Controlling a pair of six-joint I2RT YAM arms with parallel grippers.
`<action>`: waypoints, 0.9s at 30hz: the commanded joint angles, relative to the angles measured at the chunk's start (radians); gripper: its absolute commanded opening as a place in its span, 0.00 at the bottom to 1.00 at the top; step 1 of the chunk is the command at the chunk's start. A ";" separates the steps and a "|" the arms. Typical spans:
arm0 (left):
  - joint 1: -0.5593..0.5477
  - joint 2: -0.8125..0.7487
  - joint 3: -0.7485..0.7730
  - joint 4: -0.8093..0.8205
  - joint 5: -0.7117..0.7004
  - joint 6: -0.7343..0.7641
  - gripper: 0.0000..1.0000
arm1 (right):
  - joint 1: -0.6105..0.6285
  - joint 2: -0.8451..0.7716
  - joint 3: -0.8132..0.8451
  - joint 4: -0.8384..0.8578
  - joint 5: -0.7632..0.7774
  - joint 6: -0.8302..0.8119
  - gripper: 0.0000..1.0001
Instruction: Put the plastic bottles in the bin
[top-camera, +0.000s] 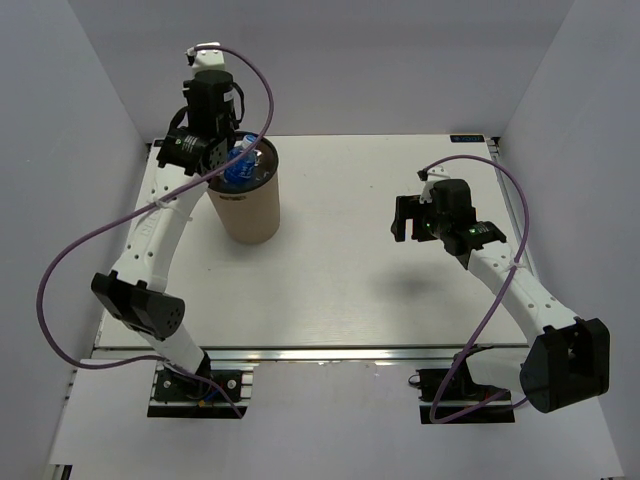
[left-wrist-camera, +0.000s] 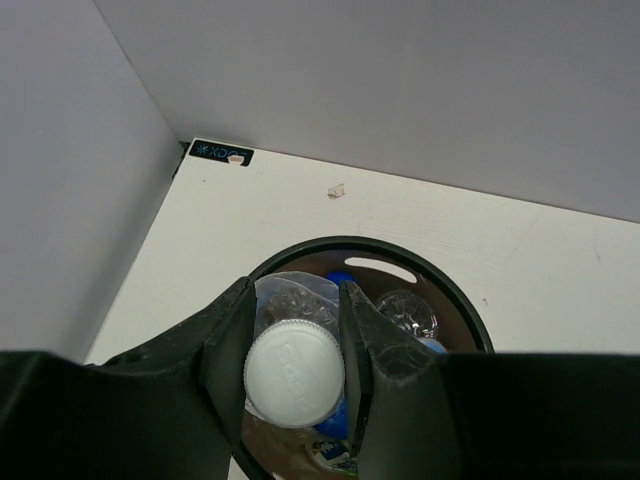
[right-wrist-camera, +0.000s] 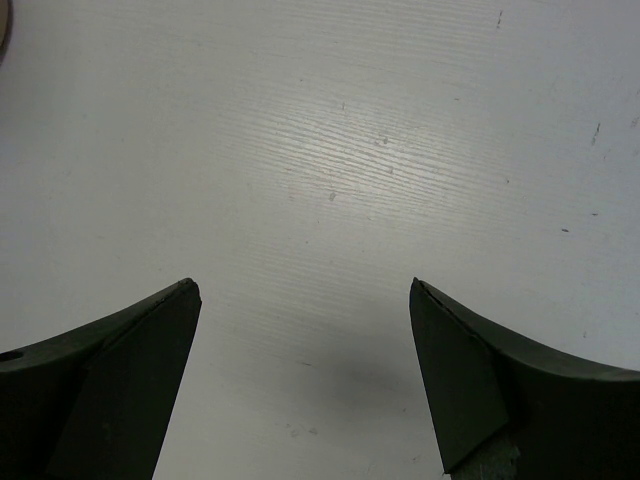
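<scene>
Bin (top-camera: 248, 208): tall tan cardboard-look cylinder, dark rim, dark inside, upright at about 10 o'clock on the smooth white table (top-camera: 340, 290). Left gripper (left-wrist-camera: 295, 298) sits over the bin mouth. Its matte black fingers are clamped on a clear, crinkly plastic bottle (left-wrist-camera: 296, 372), round white cap toward the wrist camera, body pointing away from it. More clear bottles (left-wrist-camera: 408, 312) lie inside with bits of blue label showing; count unclear. Left arm is white, bent at the elbow, wrist aimed nearly level, purple cable (top-camera: 60, 270) looping beside it. Right gripper (right-wrist-camera: 303, 290) at about 3 o'clock, fingers wide apart above the faintly scratched tabletop, well apart from the bin.
</scene>
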 joint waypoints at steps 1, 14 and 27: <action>-0.003 0.078 -0.005 -0.121 0.037 -0.018 0.13 | -0.005 -0.016 0.023 0.013 0.006 -0.007 0.89; -0.002 0.032 -0.069 -0.081 0.080 -0.039 0.30 | -0.005 -0.025 0.021 0.009 0.009 -0.006 0.89; -0.002 -0.062 -0.126 -0.053 0.128 -0.032 0.98 | -0.005 -0.029 0.020 0.010 0.006 -0.006 0.89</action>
